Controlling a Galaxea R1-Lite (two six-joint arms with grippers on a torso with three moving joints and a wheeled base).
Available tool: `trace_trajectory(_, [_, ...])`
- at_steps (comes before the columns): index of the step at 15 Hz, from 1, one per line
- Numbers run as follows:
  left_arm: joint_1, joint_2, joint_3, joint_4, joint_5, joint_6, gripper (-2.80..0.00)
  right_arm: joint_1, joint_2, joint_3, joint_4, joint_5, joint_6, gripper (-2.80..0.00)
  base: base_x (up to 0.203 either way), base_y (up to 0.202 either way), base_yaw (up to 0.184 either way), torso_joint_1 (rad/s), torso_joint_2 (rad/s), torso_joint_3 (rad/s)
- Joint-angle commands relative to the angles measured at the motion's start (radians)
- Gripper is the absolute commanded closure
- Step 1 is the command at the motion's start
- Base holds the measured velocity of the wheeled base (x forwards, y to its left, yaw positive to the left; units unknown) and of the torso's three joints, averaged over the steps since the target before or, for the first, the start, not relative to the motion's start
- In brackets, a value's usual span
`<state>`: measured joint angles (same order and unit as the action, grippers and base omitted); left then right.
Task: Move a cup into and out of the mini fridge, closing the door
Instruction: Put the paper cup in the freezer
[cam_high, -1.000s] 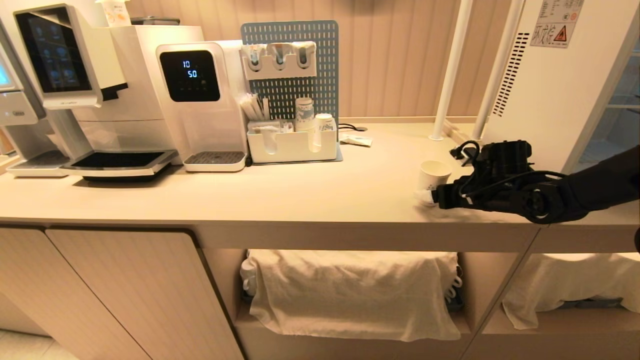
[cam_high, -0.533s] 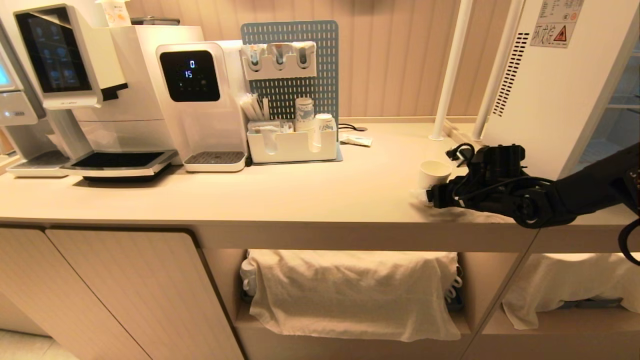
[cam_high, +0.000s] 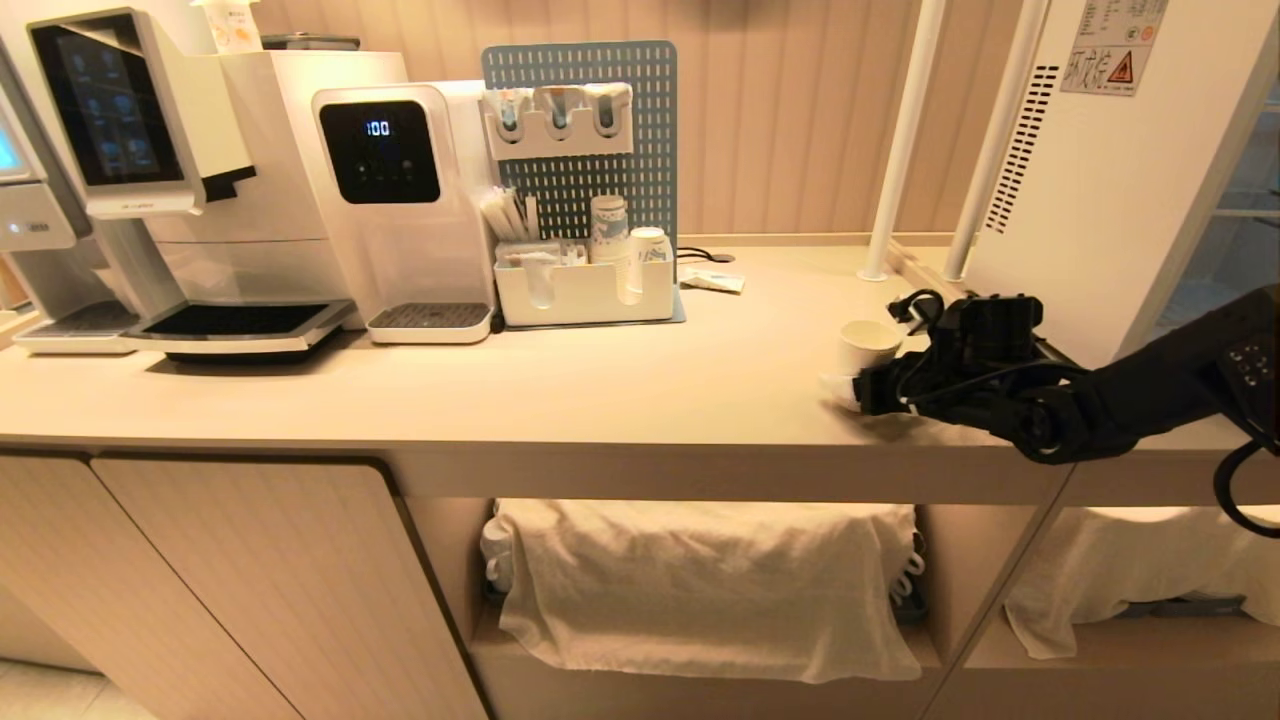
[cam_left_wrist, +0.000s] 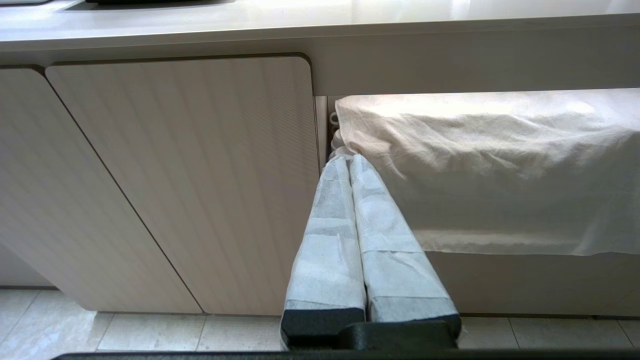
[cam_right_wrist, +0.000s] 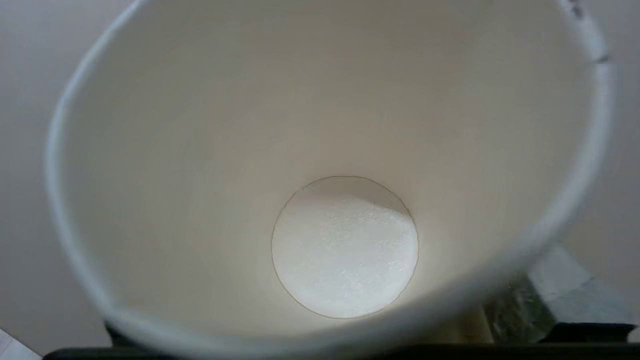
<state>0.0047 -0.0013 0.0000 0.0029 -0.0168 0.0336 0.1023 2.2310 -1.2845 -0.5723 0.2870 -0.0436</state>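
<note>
In the head view, the paper cup (cam_high: 868, 345) stands upright on the counter (cam_high: 600, 390), toward its right end, just left of the tall white appliance (cam_high: 1090, 170) that I take for the mini fridge's side wall. The right gripper (cam_high: 850, 385) reaches in level from the right, its wrapped fingers flanking the cup low down. The jaws stand apart around it, but whether they already press on the cup cannot be told. The fridge's door and inside are hardly in view, only a strip of glass at the far right edge. Judging by this, the cup is outside the fridge and every later step looks yet to be done: lifting, placing inside, closing the door. On the water dispenser (cam_high: 395, 200) just left of the pegboard the display reads "100". A red warning triangle label (cam_high: 1110, 60) sits high on the fridge wall; its writing is too small to read.

In the left wrist view, the left gripper (cam_left_wrist: 350, 162) hangs parked below counter height, its wrapped fingers pressed together on nothing, before a cabinet door (cam_left_wrist: 175, 175) and a draped white cloth (cam_left_wrist: 490, 165).

In the right wrist view, the cup's empty inside fills the frame, with one wrapped fingertip (cam_right_wrist: 555, 285) showing beside its wall.
</note>
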Motion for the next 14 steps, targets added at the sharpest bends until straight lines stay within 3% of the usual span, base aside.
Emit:
trace_trajectory(1, [0.000, 0.001, 0.000, 0.000, 0.000, 0.000, 0.00, 0.000, 0.009, -0.001, -0.002, 0.002, -0.012, 0.00, 0.000, 0.000, 0.000, 0.000, 0.00, 0.000])
trace_trajectory(11, [0.000, 0.001, 0.000, 0.000, 0.000, 0.000, 0.00, -0.008, -0.094, 0.014, 0.031, -0.003, -0.032, 0.00, 0.000, 0.000, 0.000, 0.000, 0.00, 0.000])
trace_trajectory(14, [0.000, 0.001, 0.000, 0.000, 0.000, 0.000, 0.00, -0.025, -0.195, 0.023, 0.155, -0.018, -0.065, 0.00, 0.000, 0.000, 0.000, 0.000, 0.00, 0.000])
